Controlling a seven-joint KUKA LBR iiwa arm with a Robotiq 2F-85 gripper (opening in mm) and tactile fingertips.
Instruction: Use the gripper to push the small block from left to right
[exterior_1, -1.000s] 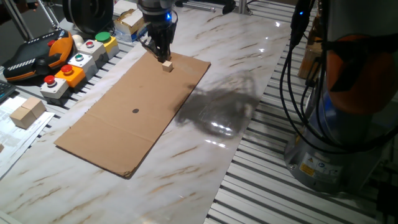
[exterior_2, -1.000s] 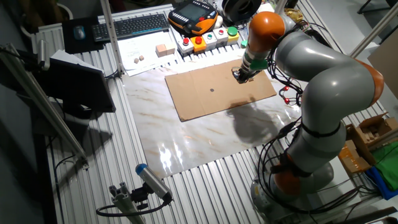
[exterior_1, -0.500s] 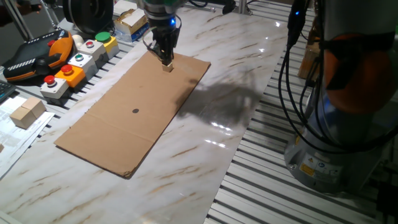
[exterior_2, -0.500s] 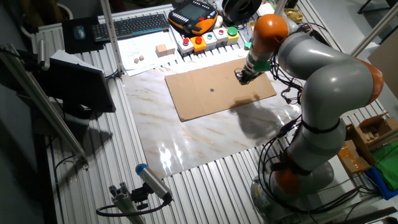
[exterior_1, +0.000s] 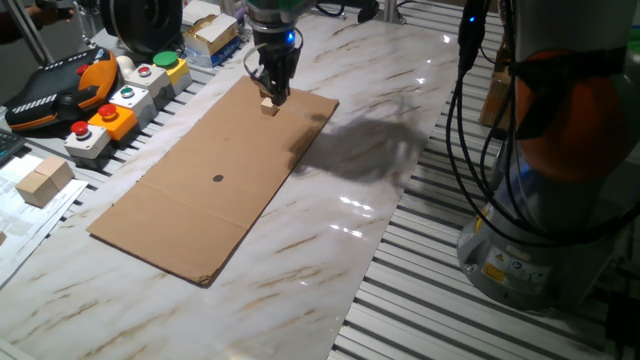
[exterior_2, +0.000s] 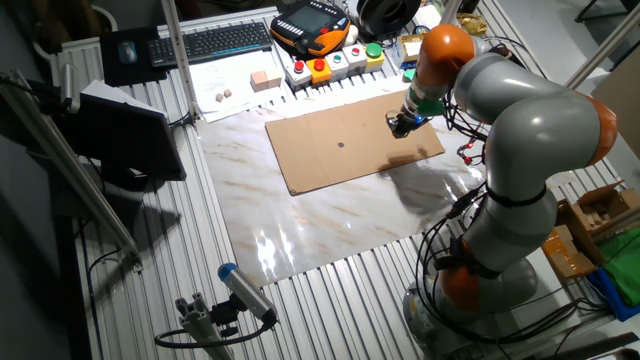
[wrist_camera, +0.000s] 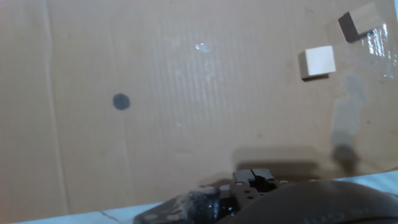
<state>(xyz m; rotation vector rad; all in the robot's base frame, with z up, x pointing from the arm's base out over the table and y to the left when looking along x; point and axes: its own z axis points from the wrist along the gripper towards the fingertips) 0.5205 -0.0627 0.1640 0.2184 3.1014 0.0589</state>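
the gripper (exterior_1: 272, 92), fingers pressed together and holding nothing, hangs well above the far end of the cardboard (exterior_1: 200, 190), with the blocks (exterior_1: 267, 104) lying on the cardboard well below its tips.

One robot arm (exterior_2: 520, 130), one gripper (exterior_1: 272, 93), one cardboard sheet (exterior_1: 200, 190) bearing two small blocks (exterior_1: 267, 106) and one black dot (exterior_1: 218, 179); one larger wooden block (exterior_1: 43, 180) sits on paper.
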